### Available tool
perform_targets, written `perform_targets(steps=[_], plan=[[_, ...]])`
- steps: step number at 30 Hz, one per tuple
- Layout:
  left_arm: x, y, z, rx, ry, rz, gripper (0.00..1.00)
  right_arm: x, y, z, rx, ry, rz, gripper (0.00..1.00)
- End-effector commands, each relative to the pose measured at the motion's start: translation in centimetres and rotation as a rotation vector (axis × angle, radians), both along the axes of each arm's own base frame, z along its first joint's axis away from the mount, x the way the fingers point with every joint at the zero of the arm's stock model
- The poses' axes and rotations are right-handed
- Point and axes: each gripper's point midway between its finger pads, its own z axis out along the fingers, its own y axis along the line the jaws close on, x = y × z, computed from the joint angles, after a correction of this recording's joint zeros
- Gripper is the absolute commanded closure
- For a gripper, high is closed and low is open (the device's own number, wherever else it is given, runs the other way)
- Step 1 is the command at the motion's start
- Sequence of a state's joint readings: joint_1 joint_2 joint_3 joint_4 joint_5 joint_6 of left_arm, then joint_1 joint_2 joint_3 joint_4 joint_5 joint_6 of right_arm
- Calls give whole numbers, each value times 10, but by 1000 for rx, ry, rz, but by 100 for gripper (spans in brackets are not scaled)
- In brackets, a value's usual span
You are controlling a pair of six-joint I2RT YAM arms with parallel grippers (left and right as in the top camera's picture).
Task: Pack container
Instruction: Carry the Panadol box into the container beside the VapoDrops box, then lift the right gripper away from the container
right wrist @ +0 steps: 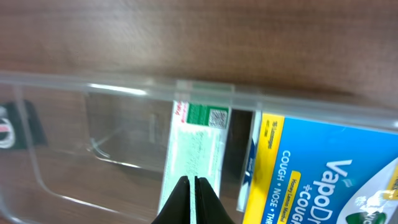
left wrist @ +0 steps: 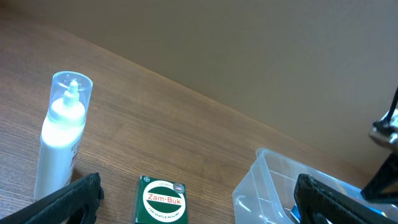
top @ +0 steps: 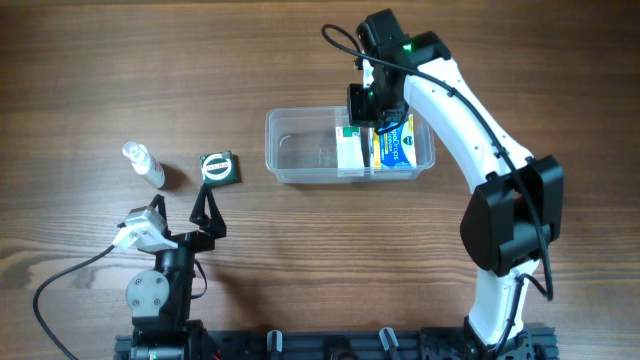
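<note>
The clear container (top: 300, 150) stands at the middle back of the table; it also shows in the left wrist view (left wrist: 255, 186) and the right wrist view (right wrist: 124, 87). Inside, at its right end, are a white and green box (top: 350, 148) (right wrist: 199, 137) and a blue and yellow VapoDrops box (top: 397, 145) (right wrist: 311, 168). My right gripper (top: 370, 110) (right wrist: 194, 182) is shut, its tips just over the white and green box. My left gripper (top: 180, 205) (left wrist: 196, 205) is open and empty, just short of a green Zam-Buk box (top: 218, 167) (left wrist: 161, 200).
A small white bottle with a clear cap (top: 145, 165) (left wrist: 62, 137) stands left of the Zam-Buk box, by my left finger. The left half of the container holds nothing. The right arm reaches over the container's right back corner.
</note>
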State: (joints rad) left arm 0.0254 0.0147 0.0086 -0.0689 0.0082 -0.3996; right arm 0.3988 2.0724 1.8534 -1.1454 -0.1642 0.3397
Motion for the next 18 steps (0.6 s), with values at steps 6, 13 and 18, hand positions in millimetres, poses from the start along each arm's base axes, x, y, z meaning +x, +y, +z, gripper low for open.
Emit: perform_targets(steps=[6,13,18], plan=[[0,-1,-1,-5,2,-6,0,45,-56,131,-158,-402,-120,47],[0,-1,-2,-5,3,-6,0,44,-239,142,-258,-342,-509,0],[0,-1,-1,-5,2,-6,0,42,-308,126,-290,-299,-656,0]])
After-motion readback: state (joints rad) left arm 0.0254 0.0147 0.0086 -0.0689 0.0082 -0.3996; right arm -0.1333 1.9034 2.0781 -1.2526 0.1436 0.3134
